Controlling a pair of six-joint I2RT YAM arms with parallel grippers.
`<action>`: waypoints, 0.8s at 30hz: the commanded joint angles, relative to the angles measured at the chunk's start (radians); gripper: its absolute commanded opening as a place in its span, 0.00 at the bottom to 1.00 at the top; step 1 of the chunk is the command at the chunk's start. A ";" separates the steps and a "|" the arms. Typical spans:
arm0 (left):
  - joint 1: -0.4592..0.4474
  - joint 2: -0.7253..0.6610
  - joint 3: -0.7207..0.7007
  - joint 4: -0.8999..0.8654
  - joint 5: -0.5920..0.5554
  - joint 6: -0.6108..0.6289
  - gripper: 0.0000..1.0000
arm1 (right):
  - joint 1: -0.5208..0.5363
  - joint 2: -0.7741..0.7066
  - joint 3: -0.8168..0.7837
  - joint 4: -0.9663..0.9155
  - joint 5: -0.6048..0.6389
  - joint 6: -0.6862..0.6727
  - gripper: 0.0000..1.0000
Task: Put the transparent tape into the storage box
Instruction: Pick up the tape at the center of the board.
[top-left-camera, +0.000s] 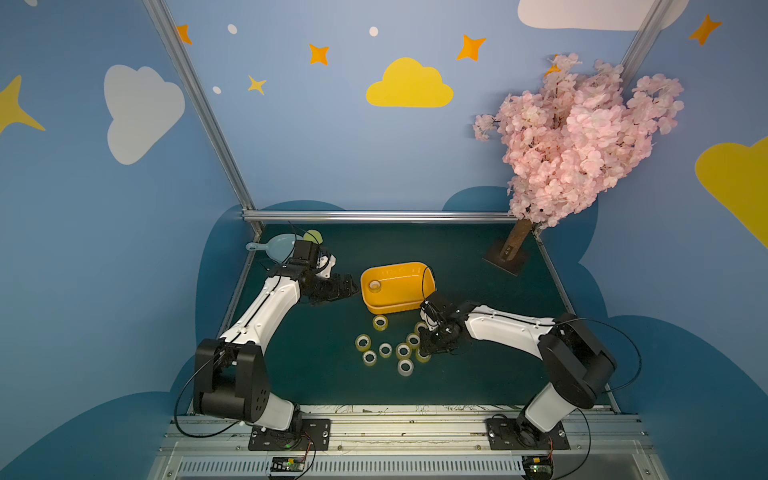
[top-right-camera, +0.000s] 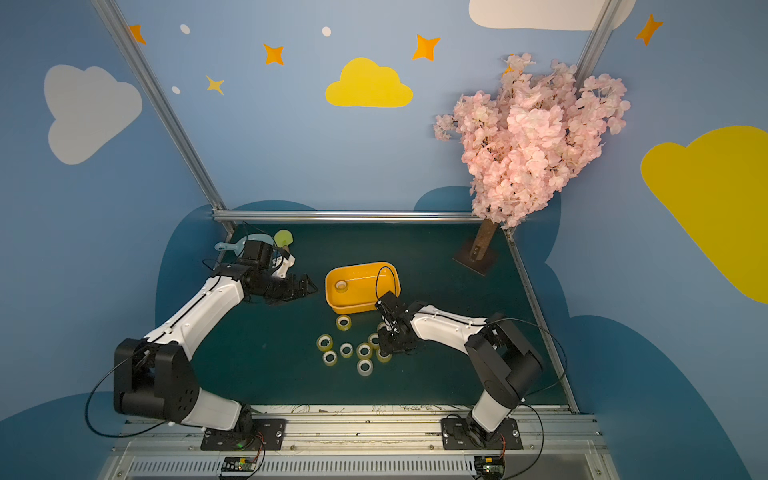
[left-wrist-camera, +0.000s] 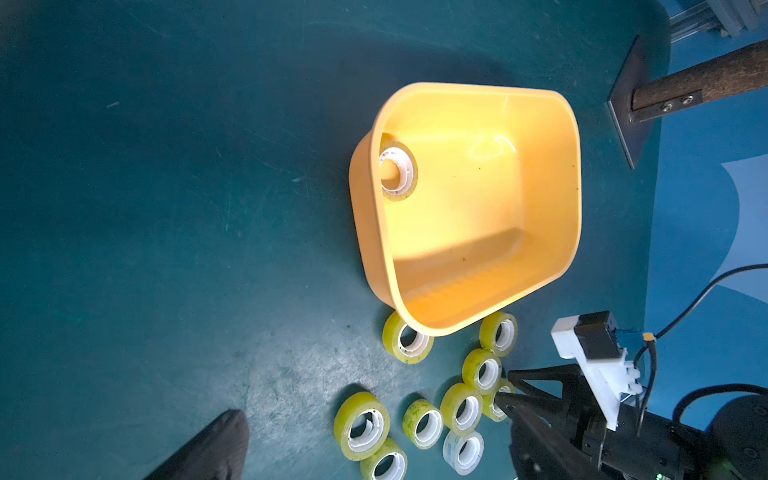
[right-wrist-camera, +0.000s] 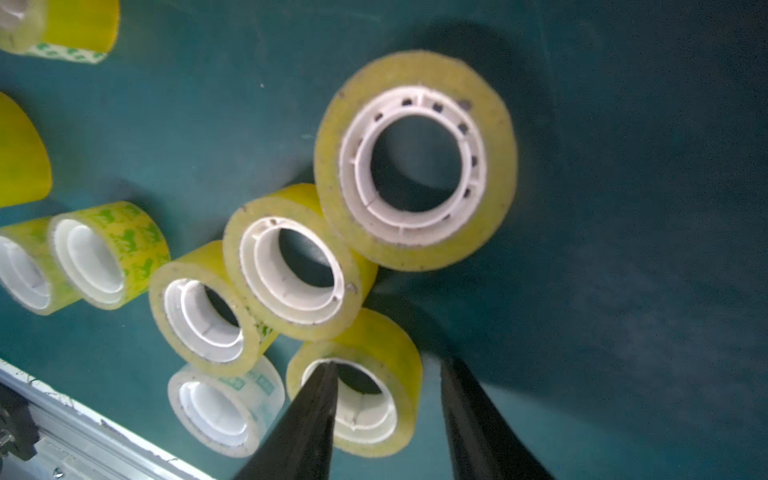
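Only the right wrist view showed the right pincer (right-wrist-camera: 390, 363) part open, gripping nothing yet; one finger stood inside the core of a tape roll (right-wrist-camera: 386, 336), the other just outside its wall. The left wrist view showed a lone roll (left-wrist-camera: 397, 170) inside the storage box (left-wrist-camera: 540, 187) at mid-frame; in a top view, loose rolls (top-left-camera: 385, 350) lay below the box on the worktop (top-left-camera: 311, 365); the left pincer (top-left-camera: 349, 287) opening could not be told.

Pink blossom tree (top-left-camera: 577, 137), pale blue dustpan (top-left-camera: 281, 246), dark green tabletop (top-left-camera: 498, 353)
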 joint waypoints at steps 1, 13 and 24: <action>-0.004 -0.029 -0.009 -0.009 0.005 0.006 1.00 | 0.014 0.039 -0.014 -0.054 0.059 0.017 0.46; -0.004 -0.023 -0.009 -0.014 0.014 0.004 1.00 | 0.018 -0.016 -0.059 -0.078 0.107 0.023 0.46; -0.004 -0.027 -0.013 -0.012 0.008 0.005 1.00 | 0.032 0.001 -0.079 -0.127 0.206 0.045 0.39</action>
